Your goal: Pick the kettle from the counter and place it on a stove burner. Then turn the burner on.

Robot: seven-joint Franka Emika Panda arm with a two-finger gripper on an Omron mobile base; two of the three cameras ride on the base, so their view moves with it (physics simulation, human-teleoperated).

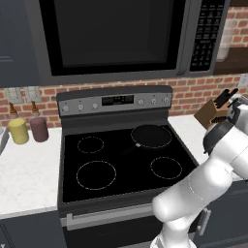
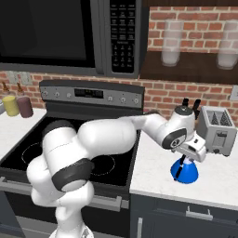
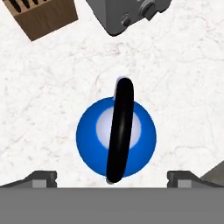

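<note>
The kettle (image 3: 116,139) sits on the tabletop (image 3: 43,109) directly below me, right of the stove (image 2: 69,148), with the toaster (image 2: 217,129) and knife block (image 3: 41,15) behind it.

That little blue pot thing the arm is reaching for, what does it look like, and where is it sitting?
The kettle is small, bright blue and cone-shaped, with a pale round lid and a thin black handle arching over its top. It looks smooth and glossy. It stands upright on the white speckled counter to the right of the stove, in front of the grey toaster and near the wooden knife block. The gripper hovers directly above it with fingers spread on either side; nothing but the counter touches it.
</note>
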